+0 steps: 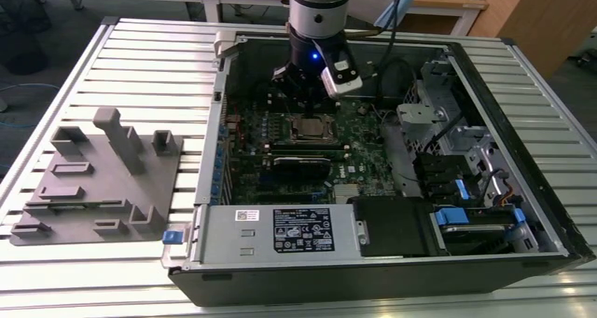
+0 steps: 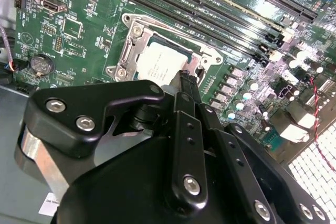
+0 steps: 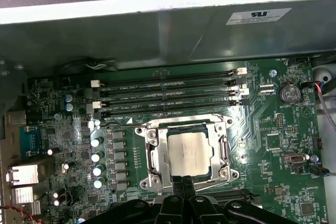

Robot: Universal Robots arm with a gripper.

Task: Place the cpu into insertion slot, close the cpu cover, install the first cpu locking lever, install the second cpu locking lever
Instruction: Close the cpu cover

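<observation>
Gripper (image 3: 182,180) stands over the edge of the insertion slot (image 3: 216,145), its fingers pressed together with no gap between them and nothing seen held. In the second wrist view the fingertips (image 2: 187,78) come down at the slot's rim on the side away from the memory slots (image 3: 168,90). They appear to touch the metal there, though contact is not certain from these angles. Cpu (image 3: 188,153) lies flat inside the insertion slot, silver face up and square with it. Cpu cover (image 3: 155,153) is down over the slot, its frame lying round the cpu on all sides with the cpu face showing through the window. Green circuit board (image 3: 257,171) surrounds the slot. In the exterior view the arm (image 1: 317,10) reaches down into the open computer case (image 1: 373,279) directly above the slot. A grey fixture block (image 1: 103,171) rests on the slatted table (image 1: 149,45) outside the case, well apart from the slot, toward the exterior view's left
</observation>
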